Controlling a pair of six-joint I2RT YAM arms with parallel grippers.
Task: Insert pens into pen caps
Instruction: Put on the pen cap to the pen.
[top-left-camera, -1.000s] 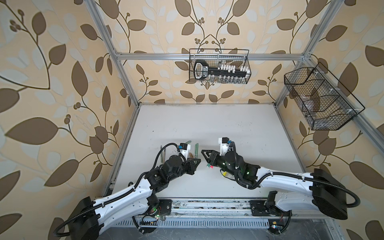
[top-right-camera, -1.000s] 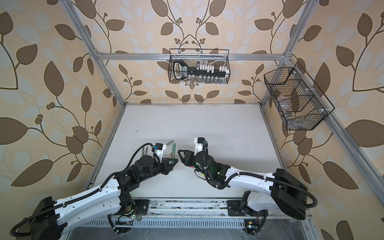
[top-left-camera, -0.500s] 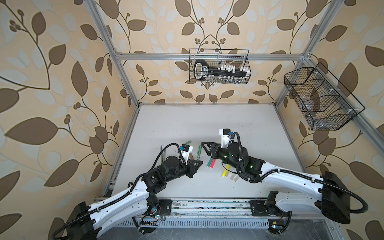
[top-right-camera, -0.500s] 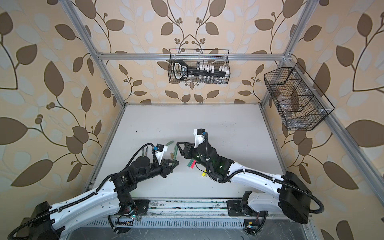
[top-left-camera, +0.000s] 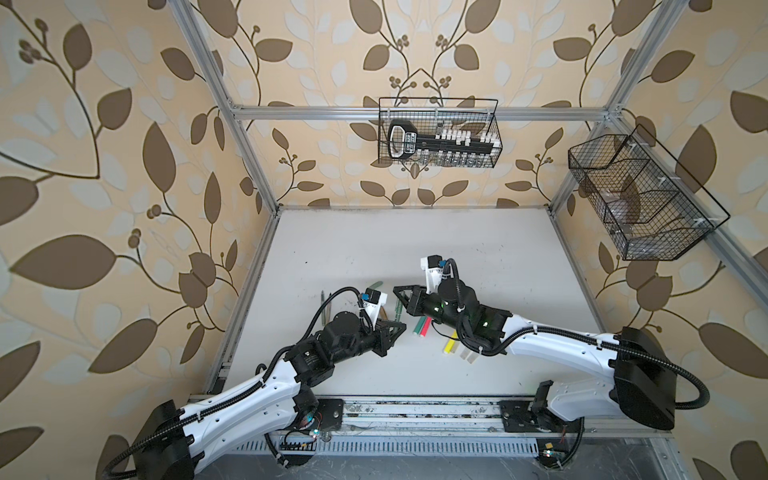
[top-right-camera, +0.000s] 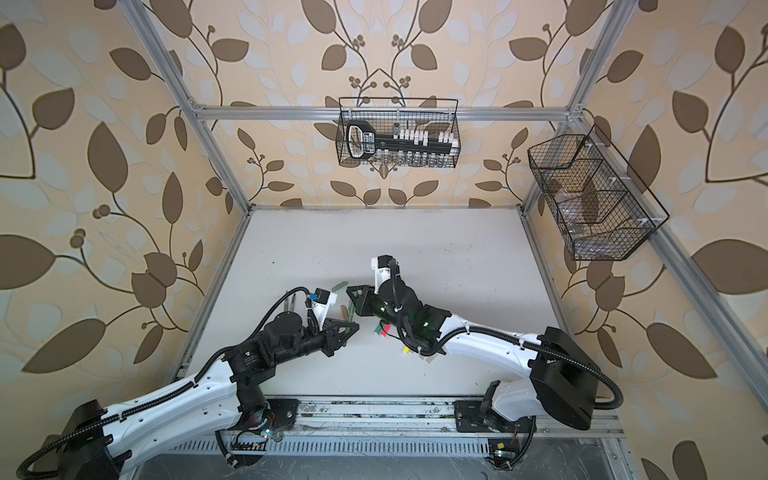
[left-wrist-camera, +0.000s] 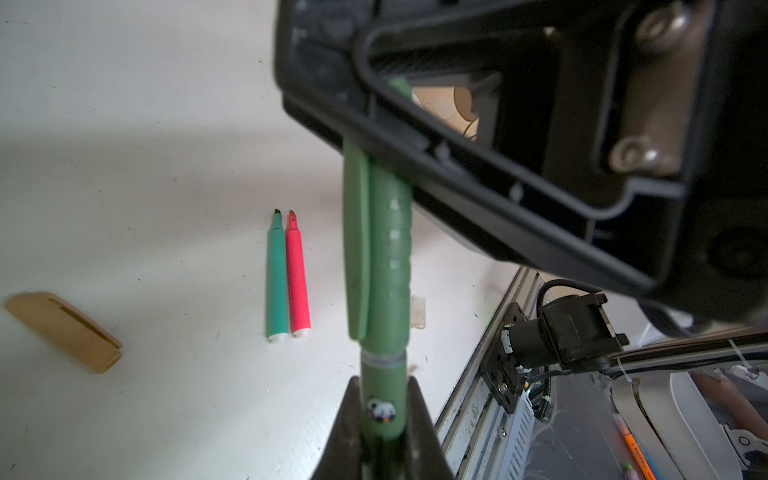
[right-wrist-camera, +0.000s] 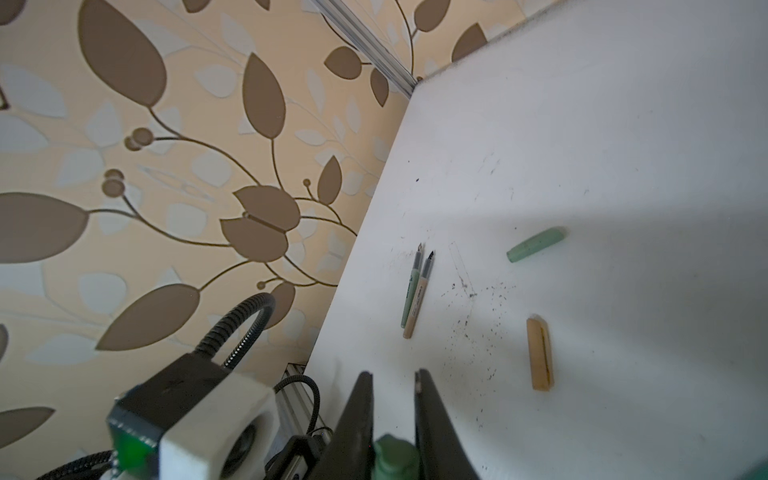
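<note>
Pen, dark green (left-wrist-camera: 382, 419): lifted clear of the desk (top-left-camera: 415, 249); barrel clamped between the closed jaws of my left end effector (left-wrist-camera: 382, 386); a small sticker shows on the barrel at the grip.

Cap, dark green (left-wrist-camera: 388, 249), with clip: sleeved over the pen's writing end and in line with it; its far end is pinched in my right end effector (right-wrist-camera: 392, 377), which is closed on it; a pale ring marks the seam where cap meets barrel.

Step in hand, by my judgement: first pairing of the six, at the seating stage; no other pen in view wears a cap; whether this cap has gone fully home I cannot tell.

Next move calls for: a short straight push along the shared axis, both grips firm, no sideways bend; then release by one end effector and set-down of the joined pen on bare desk.

Remaining stock, all lying flat:
- green marker (left-wrist-camera: 277, 282) and pink-red marker (left-wrist-camera: 298, 282); touching, side by side, tips bare
- yellow marker (top-left-camera: 451, 344); clear caps (top-left-camera: 468, 356) just beside it, near my right arm
- grey-green pen (right-wrist-camera: 411, 291) and tan pen (right-wrist-camera: 419, 303); touching, tips bare, near the desk's left edge
- sage green cap (right-wrist-camera: 536, 244) and tan cap (right-wrist-camera: 540, 353); loose, apart from each other
</note>
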